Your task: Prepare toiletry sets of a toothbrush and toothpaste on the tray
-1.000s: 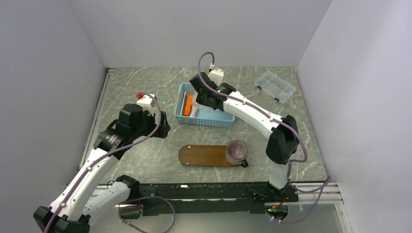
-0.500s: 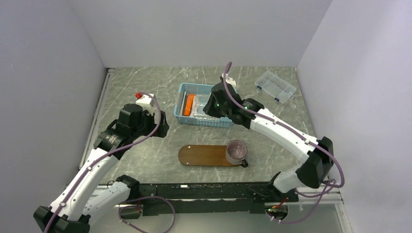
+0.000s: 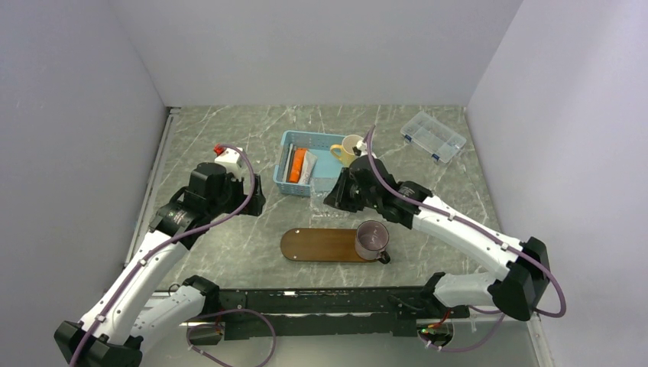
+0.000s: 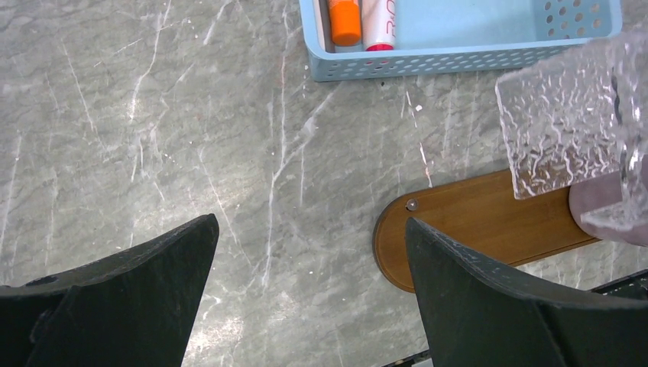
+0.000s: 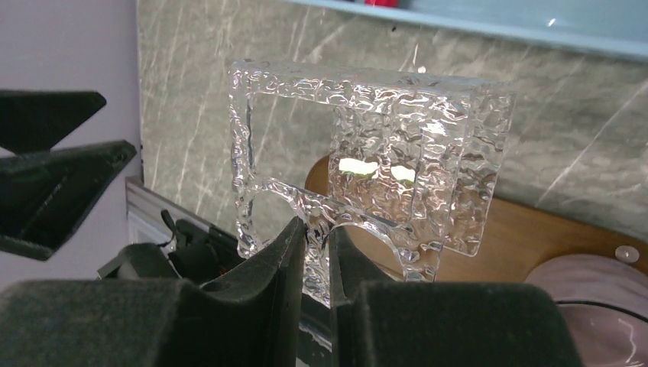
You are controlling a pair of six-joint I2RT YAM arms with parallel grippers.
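Pinching only the thin divider between the openings of a clear holder, the right claw [image 5: 317, 229] holds it in the air just above the tray [image 3: 317, 245]. That grip looks like the weak point. The holder is probably slick and its weight hangs to one side of the closed pads, so the holder could swivel or slide out. It could also knock the mauve mug [image 3: 372, 239] standing on the tray's right end. If it is set half on the tray's edge, it could tip.

The holder is boxy, with straight walls and a rippled, hammered surface. The tray is a smooth, dark brown wooden oval lying on a grey, white-veined table [image 4: 153, 115].

The left claw [image 4: 309, 229] hangs wide open and empty over bare table. The orange toothpaste [image 4: 345, 19] and the white toothpaste [image 4: 380, 23] lie side by side in the blue perforated plastic basket [image 4: 458, 61], well away from the tray. A thin grey strip beside the orange tube may be a toothbrush, but this cannot be told.
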